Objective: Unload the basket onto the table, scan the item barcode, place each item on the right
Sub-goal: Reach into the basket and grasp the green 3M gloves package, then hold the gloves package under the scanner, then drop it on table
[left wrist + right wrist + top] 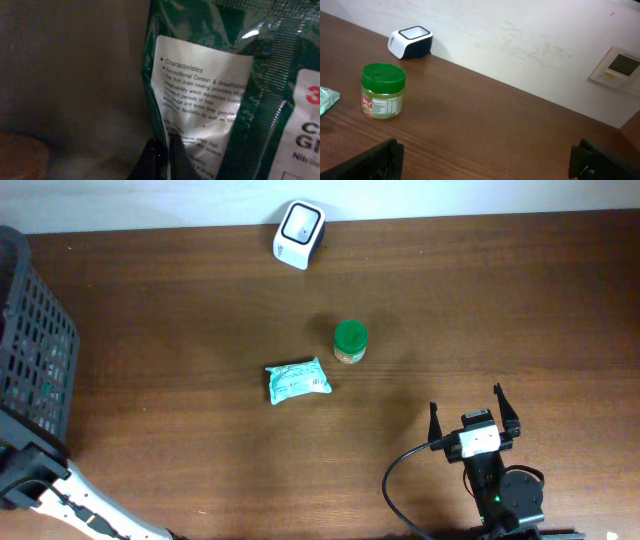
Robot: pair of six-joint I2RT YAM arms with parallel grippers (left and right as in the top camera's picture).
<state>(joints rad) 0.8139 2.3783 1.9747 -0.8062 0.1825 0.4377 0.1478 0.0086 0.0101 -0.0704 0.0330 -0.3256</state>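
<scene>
One broad brown wooden table (500,300) under everything. Tall grey slotted basket (35,350): stands at the left edge. Glossy dark green plastic bag (210,60) with a white printed label: fills the right half of the left wrist view in dim light, close against the left gripper (163,150). Fingers pressed together there, tips over the label's lower edge; perhaps pinching the film, too dark to be sure. At front right: right gripper (466,405), jaws spread wide, holding nothing. White box-shaped scanner (299,233): sits at the far edge, well apart from both grippers. Pale teal soft packet (297,381): lies flat mid-table. Small green-lidded jar (350,342): stands upright near the packet, behind and to its right, not touching.
</scene>
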